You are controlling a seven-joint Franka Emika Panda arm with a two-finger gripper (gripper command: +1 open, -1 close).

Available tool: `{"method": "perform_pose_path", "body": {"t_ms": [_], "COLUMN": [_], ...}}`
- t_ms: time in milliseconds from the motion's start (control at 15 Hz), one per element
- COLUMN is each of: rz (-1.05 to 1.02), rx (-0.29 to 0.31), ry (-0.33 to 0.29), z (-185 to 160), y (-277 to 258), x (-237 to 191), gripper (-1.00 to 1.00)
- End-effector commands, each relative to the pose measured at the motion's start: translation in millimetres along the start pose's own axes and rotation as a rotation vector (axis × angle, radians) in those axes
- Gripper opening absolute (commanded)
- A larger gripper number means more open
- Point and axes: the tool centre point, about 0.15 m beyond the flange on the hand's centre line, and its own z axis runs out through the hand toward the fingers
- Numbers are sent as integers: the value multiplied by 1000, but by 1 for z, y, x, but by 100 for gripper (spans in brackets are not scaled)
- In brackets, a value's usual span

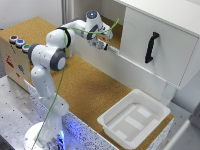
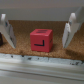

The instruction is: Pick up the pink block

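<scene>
The gripper (image 2: 41,30) is found released: in the wrist view both fingers (image 2: 7,31) stand wide apart, and nothing is held between them.

The pink block (image 2: 41,40) is seen resting on the cork surface (image 2: 20,53), between the two fingers but touching neither. A clear gap shows on each side of it, and the two gaps look roughly equal, so the block is judged to be about centred across the opening. The fingertips appear to reach down to about the level of the block's lower half; whether they touch the cork cannot be told.

The block is a cube, so no long axis is to be considered. Its side faces appear close to square with the fingers, with only a slight skew. A dark mark is noted on its front face.

A pale metal rail (image 2: 42,67) runs just beside the block, along one edge of the cork.

In the exterior view the arm (image 1: 50,55) is seen reaching to the far side of the scene, with the gripper lowered at the front edge of the open cabinet (image 1: 160,45). The block itself can just be made out there, as a small reddish patch between the fingers. A white tray (image 1: 112,120) stands well apart, near the exterior view's right.

The deciding relation is judged to be met: the block lies within the jaws' closing path, so closing is taken to be the next step, followed by lifting.
</scene>
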Motion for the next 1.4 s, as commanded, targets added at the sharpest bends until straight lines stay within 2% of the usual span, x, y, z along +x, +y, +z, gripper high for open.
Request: {"method": "perform_pose_path", "body": {"t_ms": [0, 133, 200, 533, 733, 867, 1333], "rz": [13, 13, 26, 56, 82, 104, 124], "rx": [-136, -137, -146, -160, -193, -239, -255], "ry": [-72, -69, -56, -47, -55, -61, 3], "z": [33, 39, 38, 25, 12, 2, -57], "y": [-2, -5, -5, -12, -15, -17, -37], "x": [32, 37, 39, 34, 22, 14, -3], "gripper": [100, 100, -100, -100, -100, -100, -100]}}
